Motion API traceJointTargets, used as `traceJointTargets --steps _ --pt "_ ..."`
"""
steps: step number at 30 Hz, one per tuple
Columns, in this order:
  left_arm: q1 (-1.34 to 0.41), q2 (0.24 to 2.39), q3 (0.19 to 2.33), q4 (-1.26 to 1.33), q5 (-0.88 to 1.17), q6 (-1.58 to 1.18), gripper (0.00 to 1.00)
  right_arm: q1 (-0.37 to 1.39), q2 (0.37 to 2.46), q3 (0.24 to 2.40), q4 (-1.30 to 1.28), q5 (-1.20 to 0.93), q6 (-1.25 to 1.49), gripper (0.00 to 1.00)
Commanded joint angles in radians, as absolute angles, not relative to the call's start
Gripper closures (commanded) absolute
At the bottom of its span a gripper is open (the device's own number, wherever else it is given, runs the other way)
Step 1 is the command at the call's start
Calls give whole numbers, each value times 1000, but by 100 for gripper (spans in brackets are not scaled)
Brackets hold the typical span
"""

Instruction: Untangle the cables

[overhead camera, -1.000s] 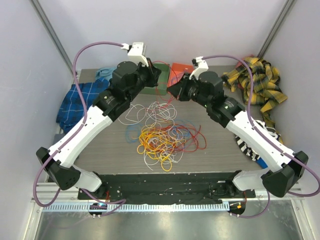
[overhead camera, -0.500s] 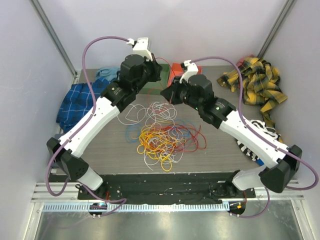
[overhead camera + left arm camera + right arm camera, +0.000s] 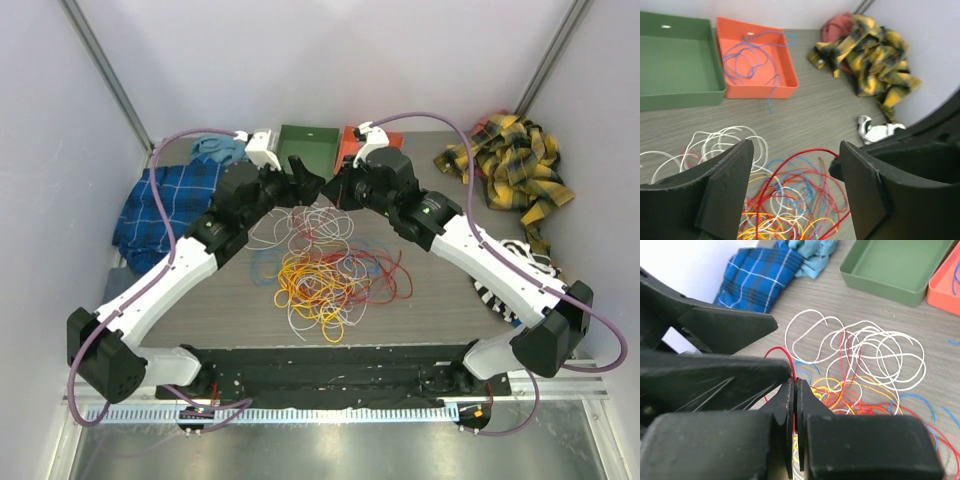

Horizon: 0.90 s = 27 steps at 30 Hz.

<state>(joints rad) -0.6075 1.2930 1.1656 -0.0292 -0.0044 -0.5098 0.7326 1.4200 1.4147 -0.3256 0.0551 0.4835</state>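
1. The left claw (image 3: 796,165) has its fingers well apart and grips nothing. A loop of the red cable (image 3: 782,348) rises through the gap; whether it touches either finger cannot be told.
2. The right claw (image 3: 794,387) has its fingers pressed together, pinching the red cable between their tips. It hangs just beside the left claw, over the far side of the heap.
3. The bench (image 3: 430,300) is grey wood-grain; its near edge shows between the arm bases.
4. A yellow plaid cloth (image 3: 515,165) lies crumpled at the far right corner. A red cloth (image 3: 836,27) behind it is mostly hidden.
5. A blue plaid cloth (image 3: 155,205) lies at the far left, partly covered by the left arm in the top view. A light blue cloth (image 3: 215,148) sits just beyond it.
6. The cables (image 3: 325,270) form a loose heap mid-bench: yellow and orange at the centre, white around them, red to the right, blue underneath. The strands overlap too much for any one to be traced.
7. A green tray (image 3: 310,150) stands at the far edge, its near rim cut off by the left claw in the top view.
8. An orange tray (image 3: 760,93) stands just right of the green tray, largely hidden by the right arm from above. It holds a blue cable (image 3: 746,52), one end of which trails over the front wall.
9. A black-and-white object (image 3: 497,292) lies at the right edge, partly under the right arm, and is too small to identify.
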Motion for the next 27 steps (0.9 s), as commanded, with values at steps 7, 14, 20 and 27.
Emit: traceJointTargets --steps 7,14,20,27 --pt "-623 1142 1020 86 81 -531 1 735 1335 1473 -294 83 472 99" --pt "-621 950 790 262 103 -492 0 733 1312 1511 -325 109 469 99" --pt "-623 896 657 296 60 -480 0 733 1328 1612 -374 104 480 99" --pt "-632 957 612 475 61 -476 0 735 1353 1713 -399 49 526 99"
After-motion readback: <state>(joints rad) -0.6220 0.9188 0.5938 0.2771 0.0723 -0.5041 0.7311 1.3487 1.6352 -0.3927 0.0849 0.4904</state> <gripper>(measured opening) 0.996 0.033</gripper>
